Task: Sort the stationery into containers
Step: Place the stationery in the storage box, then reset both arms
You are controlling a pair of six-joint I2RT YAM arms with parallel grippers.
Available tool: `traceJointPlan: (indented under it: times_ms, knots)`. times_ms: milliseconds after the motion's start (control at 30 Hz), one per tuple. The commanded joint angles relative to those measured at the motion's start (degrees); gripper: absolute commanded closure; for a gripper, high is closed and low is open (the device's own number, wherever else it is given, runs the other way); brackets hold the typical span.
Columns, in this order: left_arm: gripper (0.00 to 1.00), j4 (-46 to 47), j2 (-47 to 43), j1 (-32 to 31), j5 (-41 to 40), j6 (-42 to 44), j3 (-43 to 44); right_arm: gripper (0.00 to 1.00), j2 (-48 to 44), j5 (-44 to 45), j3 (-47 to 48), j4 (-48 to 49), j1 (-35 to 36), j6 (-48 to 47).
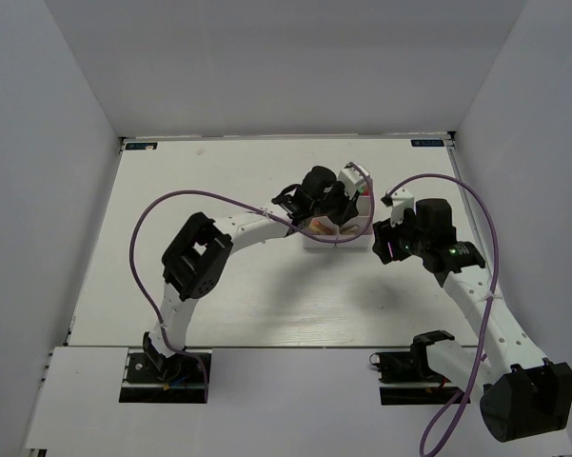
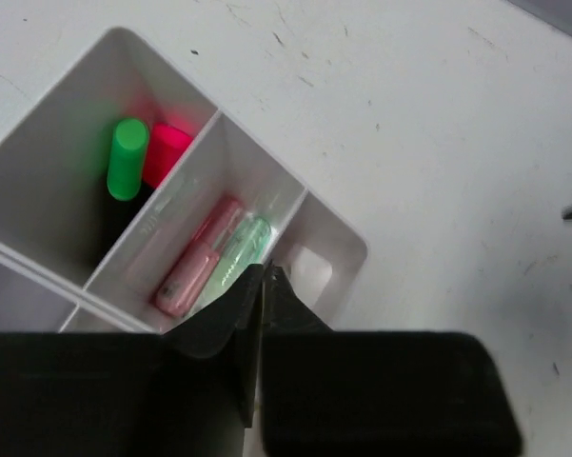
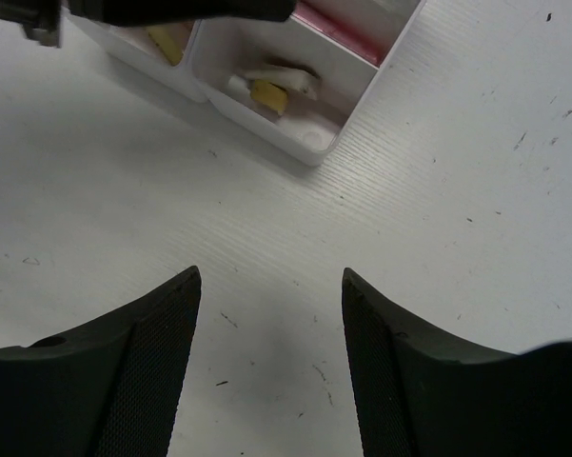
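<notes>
Step in hand: While my left gripper (image 2: 265, 276) hangs over the white plastic six-compartment box (image 1: 335, 238), I judge the sorting to be at or near its end; I see no loose stationery on the white desk (image 1: 219, 305).
Box position: toward the far edge of the desk, a little right of the middle.
Box contents: in the left wrist view, two black highlighters with a green cap (image 2: 128, 157) and a red cap (image 2: 167, 152) share one compartment; a pastel pink marker (image 2: 198, 257) and a pastel green marker (image 2: 240, 249) lie side by side in the next.
Other compartments: the right wrist view shows small yellow and pale pieces (image 3: 271, 90), too blurred for me to name.
Left jaws: together, nothing between them.
Right gripper (image 3: 271, 352): jaws apart and empty, over bare desk beside the box.
Next move: I would lift the left arm clear and check the desk under both arms for stragglers.
</notes>
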Motion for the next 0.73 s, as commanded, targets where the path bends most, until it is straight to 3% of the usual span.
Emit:
traceJointPlan:
  times_ms: [0,100,133,167,200,233,267,300,333,433,467,533,567,700]
  knots:
    - [0.87,0.7,-10.7,-0.8,1.4,-1.9,-3.3,0.36,-1.7,-1.6,-0.5,2.1,-0.2,-0.2]
    - [1.00,-0.2,-20.6,-0.9,1.4,-5.9,-9.6,0.36,-2.0,-3.9,-0.8,2.3,-0.2,-0.1]
    - [0.98,-3.3,-22.9,-0.8,0.7,-7.8,-11.2,0.36,-2.0,-4.8,-0.9,2.2,-0.2,-0.1]
    - [0.92,-6.8,-30.9,-0.9,-1.5,-10.6,-12.7,0.36,-2.1,-5.4,-1.0,2.1,-0.2,0.0]
    - [0.65,-9.9,-33.6,-0.9,-5.4,-12.7,-16.4,0.31,-1.9,-5.7,-1.0,2.4,-0.3,0.0]
    - [0.51,-16.9,-36.0,-0.9,-7.6,-13.0,-17.4,0.15,-1.6,-5.3,-1.0,2.5,-0.2,0.6]
    - [0.37,-23.2,-41.3,-0.6,-10.0,-12.6,-18.6,0.10,-1.6,-5.0,-0.9,2.6,-0.2,1.7]
    - [0.24,-26.2,-46.2,-0.4,-17.5,-12.0,-23.4,0.10,-1.4,-4.4,-0.9,3.1,-0.2,2.1]
    - [0.03,-32.1,-51.4,0.9,-20.0,-11.5,-25.1,0.10,-1.3,-3.6,-0.8,3.4,-0.1,4.8]
    - [0.00,-42.2,-64.2,6.2,-25.9,-10.2,-36.8,0.10,-1.6,1.5,-0.7,5.9,0.1,11.2]
    - [0.00,-43.0,-69.2,12.8,-24.9,-10.2,-38.6,0.10,-1.5,4.8,-0.7,6.3,-0.1,11.9]
    - [0.00,-43.4,-75.2,18.0,-20.1,-9.6,-45.8,0.10,-1.1,5.6,-0.8,7.1,-0.2,11.9]
    - [0.00,-42.4,-79.7,25.5,-16.0,-9.8,-47.3,0.10,-1.0,6.3,-1.0,7.4,-0.1,13.1]
    - [0.00,-37.1,-85.4,25.6,-15.1,-10.3,-57.7,0.10,-1.3,3.9,-1.6,7.9,-0.3,12.7]
